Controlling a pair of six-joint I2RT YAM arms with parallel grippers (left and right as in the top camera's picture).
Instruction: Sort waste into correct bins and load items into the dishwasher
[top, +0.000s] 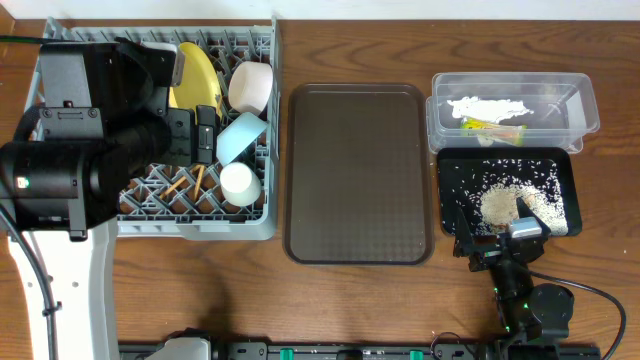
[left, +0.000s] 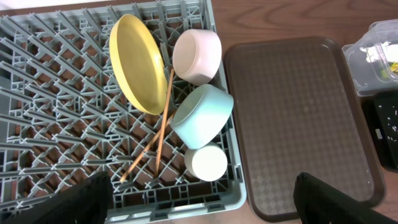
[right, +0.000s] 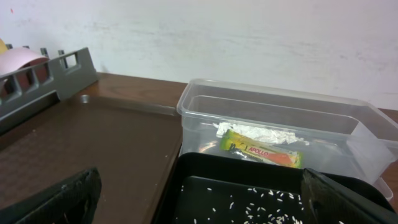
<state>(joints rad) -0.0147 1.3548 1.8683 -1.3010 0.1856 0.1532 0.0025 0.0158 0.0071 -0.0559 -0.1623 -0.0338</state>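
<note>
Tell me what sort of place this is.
Likely a robot test bench staged as a dish-clearing station: a grey dish rack, a serving tray and a clear waste tub on a wooden table.

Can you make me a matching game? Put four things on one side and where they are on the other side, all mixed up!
Things:
1. yellow plate
2. snack wrapper
3. rice scraps
4. brown serving tray

Places:
A. in the clear tub
B. in the grey dish rack
C. between the dish rack and the clear tub
D. in the black tray

Right pairs: 1-B, 2-A, 3-D, 4-C.
</note>
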